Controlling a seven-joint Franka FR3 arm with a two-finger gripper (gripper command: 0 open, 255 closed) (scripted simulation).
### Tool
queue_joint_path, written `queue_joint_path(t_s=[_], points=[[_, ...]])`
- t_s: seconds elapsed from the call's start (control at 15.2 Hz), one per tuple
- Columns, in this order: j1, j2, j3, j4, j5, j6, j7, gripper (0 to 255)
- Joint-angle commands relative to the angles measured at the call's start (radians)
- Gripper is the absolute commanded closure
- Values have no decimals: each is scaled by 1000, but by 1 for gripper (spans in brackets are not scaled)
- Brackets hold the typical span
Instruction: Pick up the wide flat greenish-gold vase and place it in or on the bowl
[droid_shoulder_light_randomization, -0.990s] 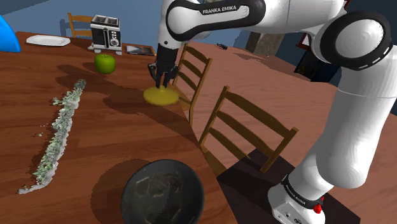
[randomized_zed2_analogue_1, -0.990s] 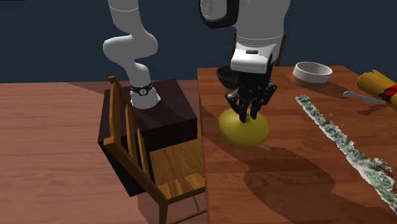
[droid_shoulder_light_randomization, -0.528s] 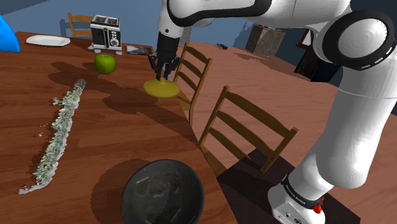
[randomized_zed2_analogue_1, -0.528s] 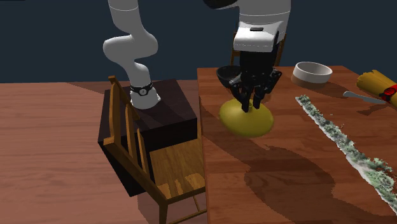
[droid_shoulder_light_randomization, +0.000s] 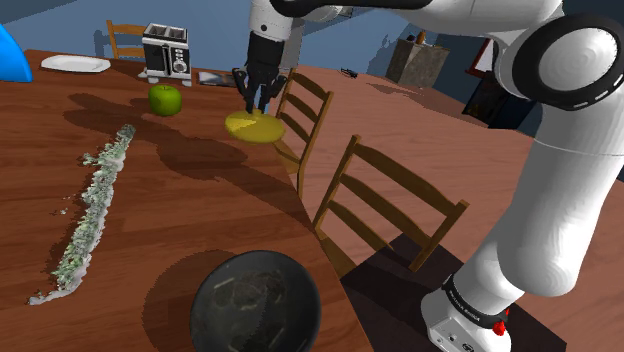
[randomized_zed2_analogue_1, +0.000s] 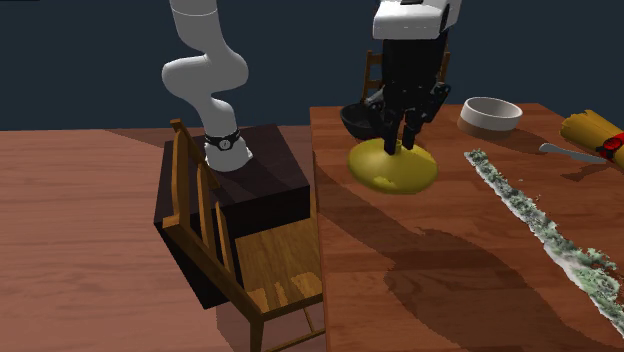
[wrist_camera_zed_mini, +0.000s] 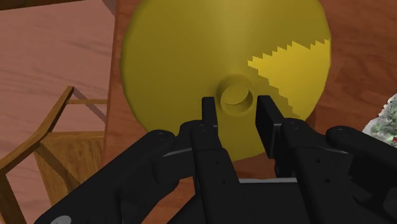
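Presently, item one: white Franka arm, rising from its dark box stand (droid_shoulder_light_randomization: 385, 295) and reaching over the table's long edge, with the hand pointing straight down. Gripper (droid_shoulder_light_randomization: 256, 106): black, two-fingered, closed on the short neck of the vase (droid_shoulder_light_randomization: 254, 127). In the wrist view the fingers (wrist_camera_zed_mini: 208, 116) press that neck from either side. Vase: wide, flat, greenish-gold, disc-shaped. It hangs under the hand near the table's edge, apparently clear of the wood, with its shadow on the boards beside it.

Surface: reddish-brown wooden table (droid_shoulder_light_randomization: 170, 210).
- Dark bowl (droid_shoulder_light_randomization: 255, 300) at the end nearest the stand, well apart from the vase.
- Green apple (droid_shoulder_light_randomization: 165, 99) near the vase, towards the shoulder view's left.
- Long strip of grey-green garland (droid_shoulder_light_randomization: 93, 210), laid lengthwise.
- Toaster (droid_shoulder_light_randomization: 166, 50) and white plate (droid_shoulder_light_randomization: 75, 63) at the far end.
- White bowl (randomized_zed2_analogue_1: 490, 113) and a yellow bundle with a red band (randomized_zed2_analogue_1: 595, 135), at the second exterior view's right.

Room:
- Wooden ladder-back chair (droid_shoulder_light_randomization: 385, 215) beside the stand.
- Second chair (droid_shoulder_light_randomization: 305, 115) just beside the vase.
- Wooden floor (randomized_zed2_analogue_1: 80, 250).
- Dark blue walls.
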Motion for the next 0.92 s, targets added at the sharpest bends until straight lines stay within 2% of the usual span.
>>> queue_joint_path(t_s=[0.0,0.4,0.86], points=[[7,-44,8,-50,8,8,16,255],[49,-200,49,-232,42,44,99,255],[107,-345,108,-375,84,55,208,255]])
